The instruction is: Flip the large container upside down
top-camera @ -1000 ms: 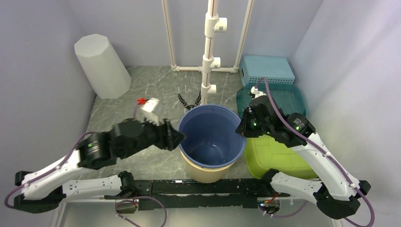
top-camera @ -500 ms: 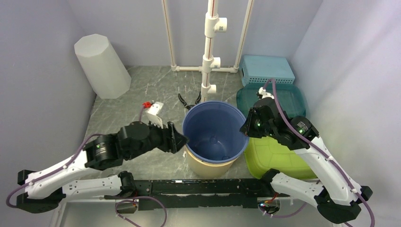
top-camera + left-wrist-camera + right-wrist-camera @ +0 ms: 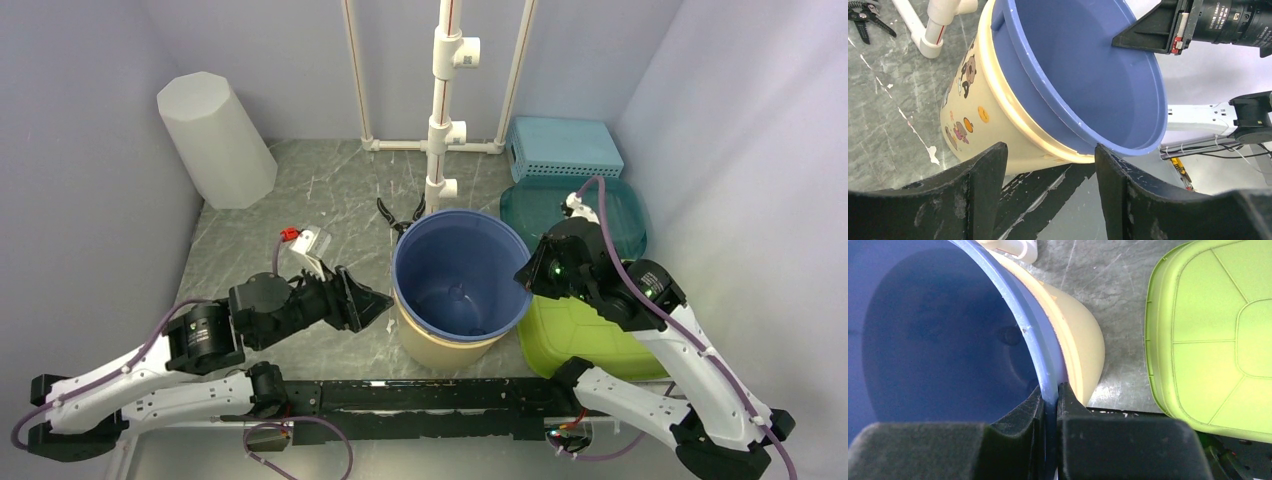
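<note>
The large container (image 3: pixel 460 285) is a blue bucket, set inside a cream one bearing cartoon stickers. It stands mouth up near the table's front, tilted. My right gripper (image 3: pixel 524 274) is shut on its right rim; in the right wrist view the blue rim (image 3: pixel 1045 365) sits pinched between the pads (image 3: pixel 1068 400). My left gripper (image 3: pixel 380 303) is open and empty, just left of the bucket and apart from it. In the left wrist view the bucket (image 3: pixel 1048 85) lies beyond the spread fingers (image 3: pixel 983 175).
A lime green lid (image 3: pixel 580 335) lies right of the bucket, a teal lid (image 3: pixel 610 205) and a blue basket (image 3: pixel 565 147) behind it. A white PVC pipe stand (image 3: pixel 445 110) and black pliers (image 3: pixel 405 212) are behind the bucket. A white octagonal column (image 3: pixel 215 140) stands at the back left. A small white box with a red part (image 3: pixel 310 243) is mounted on my left arm.
My right gripper has carried the bucket's rim a little to the right and back, and the bucket moved with it. My left gripper has stayed open just left of the bucket and come down a little.
</note>
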`<action>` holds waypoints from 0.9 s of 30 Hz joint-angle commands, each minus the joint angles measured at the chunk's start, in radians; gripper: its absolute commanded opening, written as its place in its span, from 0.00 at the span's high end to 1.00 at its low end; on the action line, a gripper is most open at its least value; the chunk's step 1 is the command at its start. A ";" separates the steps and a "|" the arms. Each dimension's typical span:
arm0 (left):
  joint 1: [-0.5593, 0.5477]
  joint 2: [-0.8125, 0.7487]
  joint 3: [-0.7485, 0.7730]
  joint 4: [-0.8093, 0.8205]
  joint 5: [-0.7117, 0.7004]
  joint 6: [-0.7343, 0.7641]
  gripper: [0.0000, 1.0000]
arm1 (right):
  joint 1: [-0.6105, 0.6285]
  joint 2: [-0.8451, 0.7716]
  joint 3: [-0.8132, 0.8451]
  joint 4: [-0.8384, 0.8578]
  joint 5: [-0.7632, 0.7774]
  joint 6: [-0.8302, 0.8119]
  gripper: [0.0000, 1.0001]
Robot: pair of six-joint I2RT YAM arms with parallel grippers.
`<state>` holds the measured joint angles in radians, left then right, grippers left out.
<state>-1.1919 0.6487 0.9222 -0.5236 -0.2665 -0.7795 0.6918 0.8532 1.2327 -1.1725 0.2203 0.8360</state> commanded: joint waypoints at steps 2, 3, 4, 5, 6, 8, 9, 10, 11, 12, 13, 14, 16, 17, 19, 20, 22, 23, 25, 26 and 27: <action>-0.003 0.000 0.023 -0.018 0.024 0.005 0.29 | -0.003 -0.016 -0.005 0.111 0.011 0.078 1.00; -0.003 0.017 0.029 -0.028 0.035 0.005 0.30 | -0.005 -0.019 -0.010 0.121 0.002 0.082 1.00; -0.003 0.035 0.032 -0.039 0.043 0.001 0.31 | -0.005 -0.022 -0.018 0.135 -0.015 0.086 1.00; -0.003 0.055 0.034 -0.044 0.053 -0.004 0.32 | -0.004 -0.026 -0.025 0.147 -0.028 0.091 1.00; -0.004 0.071 0.030 -0.049 0.055 -0.019 0.34 | -0.005 -0.030 -0.030 0.153 -0.033 0.097 1.00; -0.004 0.090 -0.002 -0.009 0.058 -0.049 0.36 | -0.006 -0.037 -0.035 0.158 -0.036 0.107 1.00; -0.003 0.093 -0.032 0.041 0.060 -0.065 0.36 | -0.006 -0.041 -0.037 0.161 -0.043 0.110 1.00; -0.004 0.091 -0.063 0.108 0.065 -0.083 0.35 | -0.006 -0.043 -0.038 0.166 -0.055 0.110 1.00; -0.005 0.090 -0.099 0.173 0.067 -0.090 0.35 | -0.005 -0.046 -0.039 0.170 -0.065 0.111 1.00; -0.005 0.089 -0.129 0.239 0.063 -0.104 0.34 | -0.006 -0.048 -0.037 0.170 -0.073 0.112 1.00; -0.005 0.090 -0.154 0.295 0.060 -0.108 0.34 | -0.005 -0.052 -0.035 0.168 -0.080 0.112 1.00; -0.005 0.093 -0.172 0.344 0.051 -0.115 0.34 | -0.005 -0.059 -0.033 0.169 -0.086 0.111 1.00; -0.005 0.100 -0.201 0.417 0.035 -0.123 0.37 | -0.006 -0.072 -0.023 0.177 -0.116 0.102 1.00; -0.005 0.106 -0.206 0.435 0.025 -0.128 0.38 | -0.006 -0.076 -0.015 0.180 -0.135 0.098 1.00; -0.005 0.122 -0.203 0.433 0.008 -0.134 0.38 | -0.006 -0.083 0.001 0.185 -0.175 0.092 1.00; -0.005 0.128 -0.200 0.432 0.003 -0.135 0.38 | -0.005 -0.085 0.010 0.187 -0.193 0.090 1.00; -0.005 0.130 -0.209 0.459 0.005 -0.137 0.37 | -0.005 -0.095 0.029 0.177 -0.212 0.093 1.00; -0.005 0.126 -0.217 0.478 0.005 -0.142 0.36 | -0.006 -0.099 0.034 0.172 -0.215 0.093 1.00; -0.005 0.102 -0.251 0.542 0.014 -0.156 0.36 | -0.006 -0.107 0.047 0.151 -0.207 0.096 1.00; -0.005 0.085 -0.261 0.575 0.013 -0.171 0.36 | -0.005 -0.110 0.048 0.142 -0.205 0.098 1.00; -0.005 0.072 -0.283 0.603 0.010 -0.189 0.36 | -0.006 -0.114 0.049 0.140 -0.210 0.098 1.00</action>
<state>-1.2030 0.7448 0.6849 -0.1516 -0.2054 -0.9035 0.6605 0.7849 1.1980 -1.1675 0.2325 0.8860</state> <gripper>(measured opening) 0.639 0.094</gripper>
